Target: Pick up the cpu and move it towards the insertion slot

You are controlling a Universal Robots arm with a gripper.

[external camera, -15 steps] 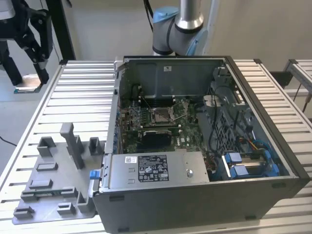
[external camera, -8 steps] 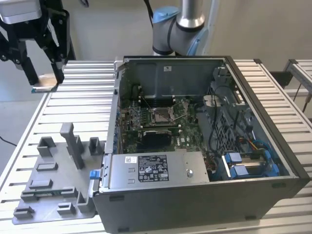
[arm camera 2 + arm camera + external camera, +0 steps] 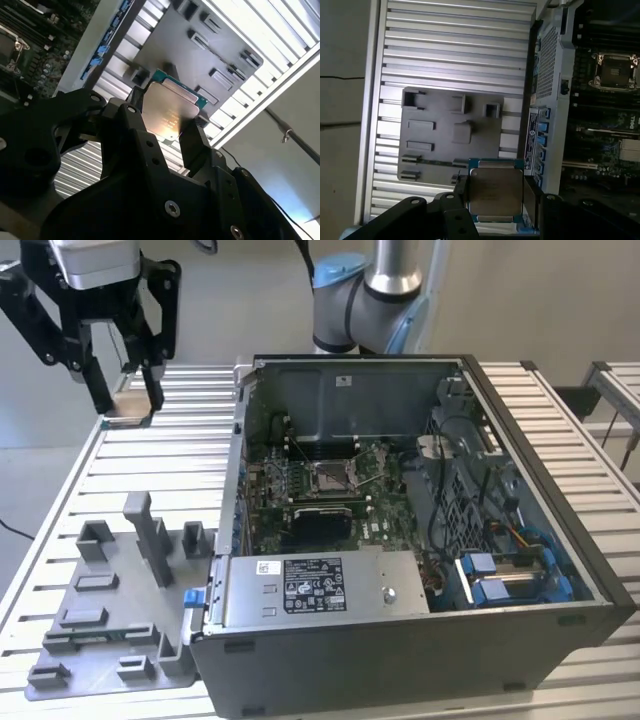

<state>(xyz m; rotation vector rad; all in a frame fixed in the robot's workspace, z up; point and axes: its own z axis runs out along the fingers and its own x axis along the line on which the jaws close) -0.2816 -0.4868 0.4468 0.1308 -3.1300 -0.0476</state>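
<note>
My gripper (image 3: 127,402) hangs high above the slatted table at the exterior view's left, outside the open computer case (image 3: 520,430). It is shut on the cpu (image 3: 127,412), whose tan face shows between the black fingers. In both wrist views the cpu (image 3: 495,192) (image 3: 167,112) is a square silvery chip with a green rim, clamped on two opposite edges. The insertion slot (image 3: 330,477) (image 3: 615,70) lies on the green board inside the case, with a silver frame, well off to the exterior view's right of the gripper and lower.
A grey plastic tray (image 3: 100,630) (image 3: 445,150) with raised blocks lies on the table below the gripper. The case wall (image 3: 240,440) stands between the gripper and the board. A black block (image 3: 318,525) sits just in front of the socket. The arm's base (image 3: 365,290) rises behind the case.
</note>
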